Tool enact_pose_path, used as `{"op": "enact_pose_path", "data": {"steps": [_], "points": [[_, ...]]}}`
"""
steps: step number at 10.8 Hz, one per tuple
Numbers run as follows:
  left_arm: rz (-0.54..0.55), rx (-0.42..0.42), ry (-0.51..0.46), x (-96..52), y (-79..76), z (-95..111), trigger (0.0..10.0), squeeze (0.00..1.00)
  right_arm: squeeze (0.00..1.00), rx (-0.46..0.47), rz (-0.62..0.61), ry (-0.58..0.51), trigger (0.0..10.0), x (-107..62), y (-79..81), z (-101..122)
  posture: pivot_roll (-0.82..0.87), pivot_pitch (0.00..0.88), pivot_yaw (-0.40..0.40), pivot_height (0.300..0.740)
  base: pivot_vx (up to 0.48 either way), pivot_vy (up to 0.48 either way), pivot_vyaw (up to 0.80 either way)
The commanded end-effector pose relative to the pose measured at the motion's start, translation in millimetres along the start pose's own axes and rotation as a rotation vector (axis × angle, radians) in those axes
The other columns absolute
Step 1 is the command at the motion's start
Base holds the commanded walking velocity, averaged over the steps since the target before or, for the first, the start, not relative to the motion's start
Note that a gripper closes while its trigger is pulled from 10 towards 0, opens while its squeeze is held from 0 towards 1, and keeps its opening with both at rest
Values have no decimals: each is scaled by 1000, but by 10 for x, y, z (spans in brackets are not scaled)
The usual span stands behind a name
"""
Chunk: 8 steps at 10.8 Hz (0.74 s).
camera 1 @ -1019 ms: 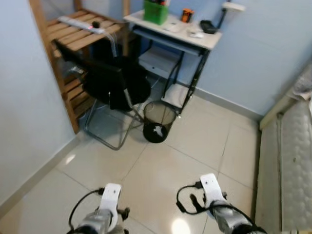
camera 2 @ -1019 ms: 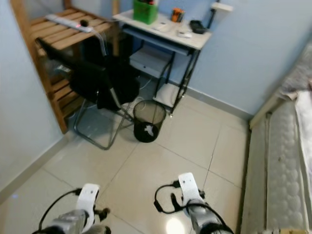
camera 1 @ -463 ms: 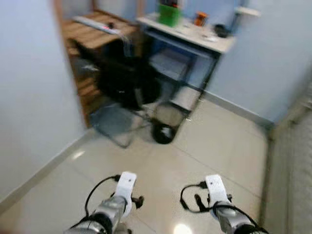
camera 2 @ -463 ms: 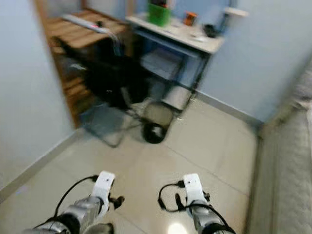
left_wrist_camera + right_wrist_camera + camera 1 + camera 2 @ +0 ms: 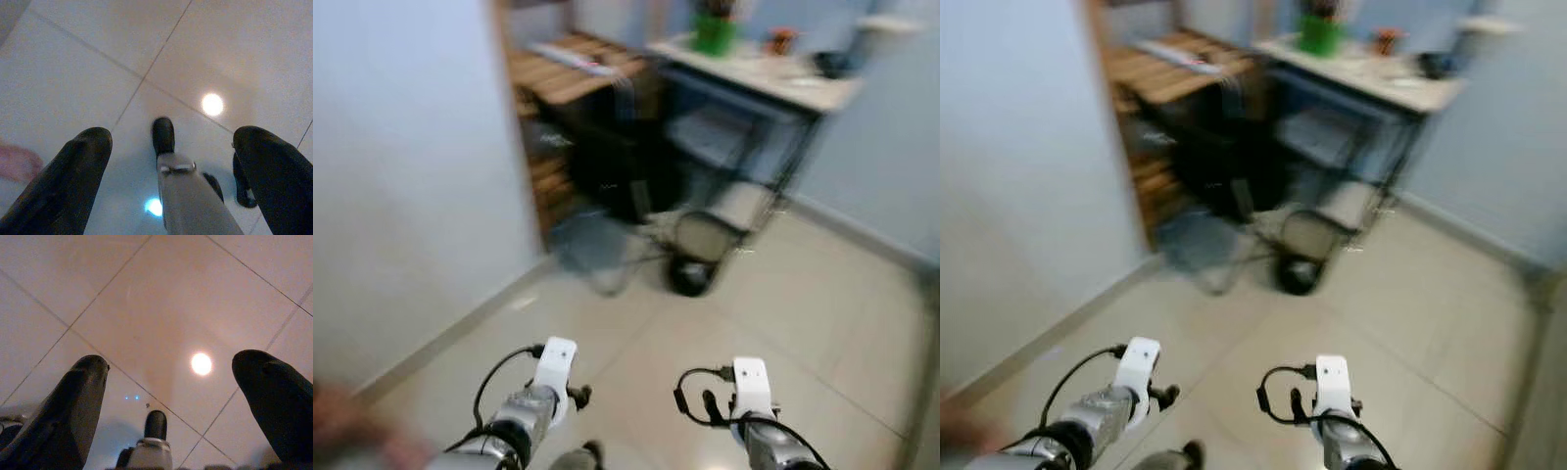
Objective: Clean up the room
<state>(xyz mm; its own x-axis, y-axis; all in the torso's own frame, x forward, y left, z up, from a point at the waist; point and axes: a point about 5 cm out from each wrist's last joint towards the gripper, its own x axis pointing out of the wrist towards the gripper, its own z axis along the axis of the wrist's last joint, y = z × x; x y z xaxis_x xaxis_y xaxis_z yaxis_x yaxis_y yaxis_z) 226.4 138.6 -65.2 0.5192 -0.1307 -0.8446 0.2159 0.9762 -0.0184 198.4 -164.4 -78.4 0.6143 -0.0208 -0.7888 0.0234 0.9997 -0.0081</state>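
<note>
The head views are blurred. My left wrist (image 5: 553,367) and right wrist (image 5: 751,387) hang low over the pale tiled floor (image 5: 636,343). In the left wrist view my left gripper (image 5: 173,139) is open above bare tiles, with my own leg and foot (image 5: 164,137) below it. My right gripper (image 5: 173,362) is open too, over tiles. A black mesh wastebasket (image 5: 697,255) stands ahead, beside a black folding chair (image 5: 607,166).
A white desk (image 5: 773,83) carrying a green box (image 5: 712,34) stands against the far blue wall. A wooden rack (image 5: 563,83) is left of it. A pale wall (image 5: 401,176) runs close on my left. A pinkish blur (image 5: 17,161) lies on the floor.
The camera has swung left and the picture has grown blurrier. The chair, bin and desk have shifted right in view and the mattress is gone from sight. Both arms hang as before.
</note>
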Motion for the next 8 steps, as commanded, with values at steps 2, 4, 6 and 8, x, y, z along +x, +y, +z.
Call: {"op": "enact_pose_path", "data": {"steps": [2,4,6,8], "points": [[-29,2,21,10,-97,-50,10000,0,98,-28,-3,-9,10000,0,-10,14,8,0,-29,740,0,0,544],[-32,4,27,10,-105,-69,10000,0,106,-42,-5,-10,10000,2,-12,22,6,0,-29,740,0,0,544],[-34,14,31,9,-107,-86,10000,0,0,-86,-25,19,10000,0,-9,-15,5,0,-30,740,0,0,0],[-37,32,30,8,-102,-90,10000,0,0,-61,-49,26,10000,-8,-23,-54,1,0,-23,740,0,0,0]]}}
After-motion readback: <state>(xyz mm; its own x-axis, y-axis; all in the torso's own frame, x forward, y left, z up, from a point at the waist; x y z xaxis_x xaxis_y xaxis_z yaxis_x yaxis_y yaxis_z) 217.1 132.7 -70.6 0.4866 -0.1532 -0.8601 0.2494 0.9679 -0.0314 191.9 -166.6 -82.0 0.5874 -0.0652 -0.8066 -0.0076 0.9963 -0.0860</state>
